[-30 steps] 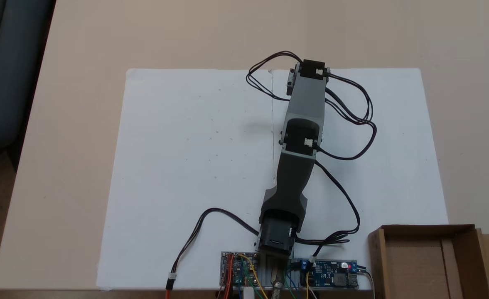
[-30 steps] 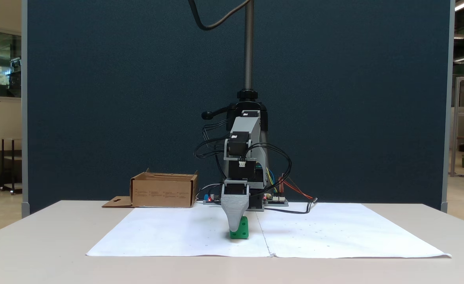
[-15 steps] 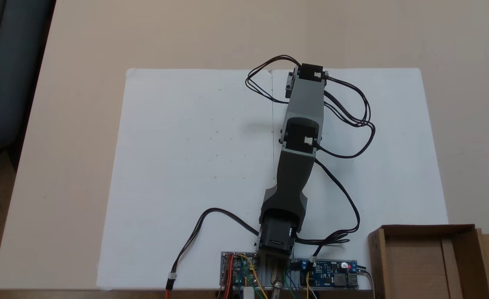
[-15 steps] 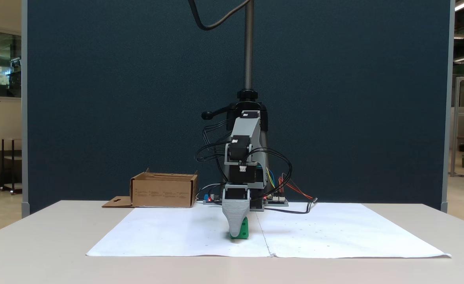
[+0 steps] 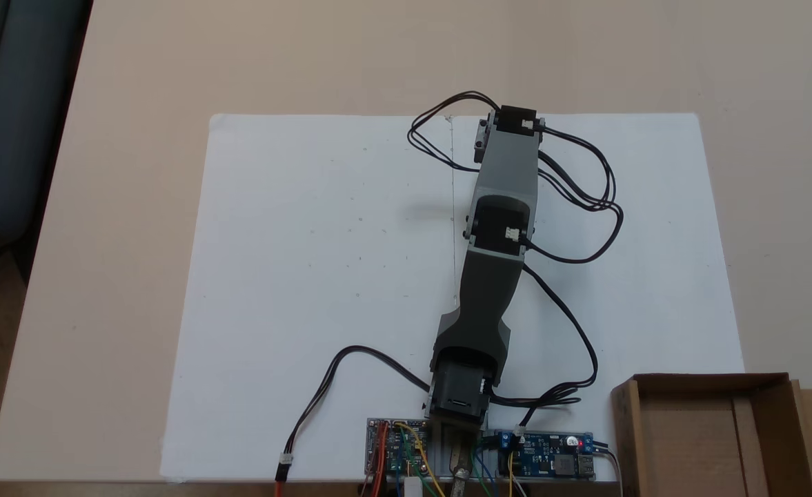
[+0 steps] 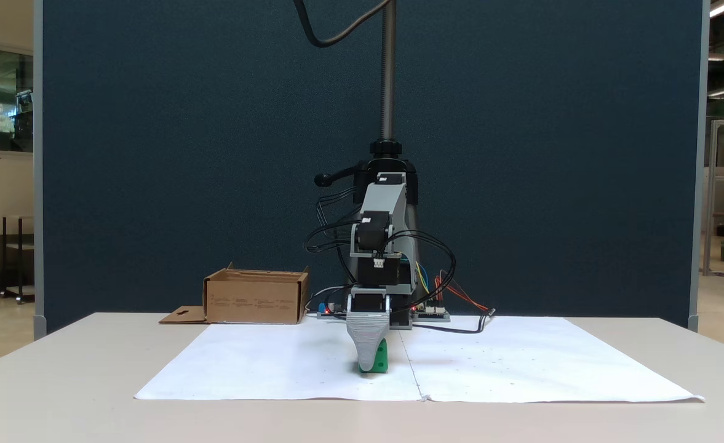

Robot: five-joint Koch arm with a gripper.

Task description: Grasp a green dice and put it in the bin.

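Green dice [image 6: 382,358]: we see it sitting on the white paper sheet [image 6: 275,363], just left of the sheet's centre seam in the fixed view from the front; the grey pincer covers most of its left part, so only its right side and a strip along the bottom show.
Pincer [image 6: 369,363]: we see it pointing down at a slight tilt with its tip at the dice and low to the sheet; its two jaws line up one behind the other from the front, and the arm hides them from above, so we cannot tell whether it is apart, together or clamped on the dice.
Arm [image 5: 502,179]: in the fixed view from above, we see it stretched out from its base across the sheet, leaning slightly right of the seam, with black cables [image 5: 585,200] looping off its right side.
Bin [image 5: 716,435]: well apart from the dice, off the sheet's corner beside the arm's base; in the front view the bin [image 6: 255,299] stands far left of the dice and behind it, its flap lying flat on the counter [image 6: 60,381].
Circuit boards [image 5: 550,459]: at the arm's base, one on either side of the arm.
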